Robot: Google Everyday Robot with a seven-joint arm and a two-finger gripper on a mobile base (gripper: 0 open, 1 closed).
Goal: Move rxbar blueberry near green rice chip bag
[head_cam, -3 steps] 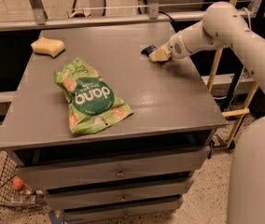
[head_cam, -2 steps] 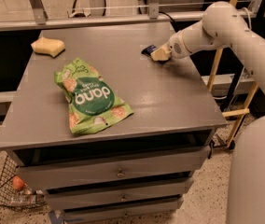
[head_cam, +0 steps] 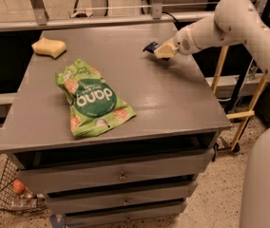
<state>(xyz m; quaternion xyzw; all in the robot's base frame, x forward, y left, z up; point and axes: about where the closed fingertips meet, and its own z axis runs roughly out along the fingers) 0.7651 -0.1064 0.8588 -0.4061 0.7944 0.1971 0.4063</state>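
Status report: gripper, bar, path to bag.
Gripper at rxbar blueberry, far right of table. Green rice chip bag front left, apart. Sponge far left, off the path.

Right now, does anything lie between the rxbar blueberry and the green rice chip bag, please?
Nothing visible does. The rxbar blueberry is at the gripper, far right; only bare table reaches the green rice chip bag. The yellow sponge lies far-left, off that path.

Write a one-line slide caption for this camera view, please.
End effector at the rxbar blueberry, back right on the grey drawer cabinet; green rice chip bag lies front left.
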